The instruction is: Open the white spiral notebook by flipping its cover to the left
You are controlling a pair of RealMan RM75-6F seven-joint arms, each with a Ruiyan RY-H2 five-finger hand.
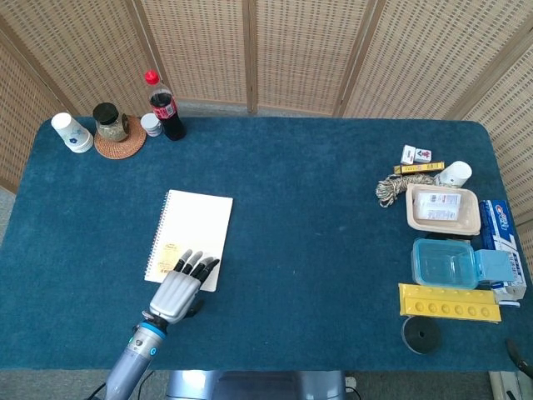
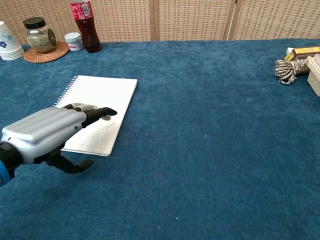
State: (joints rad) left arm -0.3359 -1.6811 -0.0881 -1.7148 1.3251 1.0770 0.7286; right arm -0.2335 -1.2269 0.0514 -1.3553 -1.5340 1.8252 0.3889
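The white spiral notebook lies closed and flat on the blue table, its spiral along the left edge. My left hand reaches in from the near left, palm down and fingers stretched out. Its fingertips are over the notebook's near right part, holding nothing. The thumb hangs below, off the near edge. I cannot tell whether the fingers touch the cover. The hand hides the yellow label in the chest view. Of my right hand only a dark sliver shows at the bottom right corner.
At the far left stand a cola bottle, a jar on a woven coaster, a small white tub and paper cups. Along the right are rope, a beige tray, a blue container and a yellow strip.
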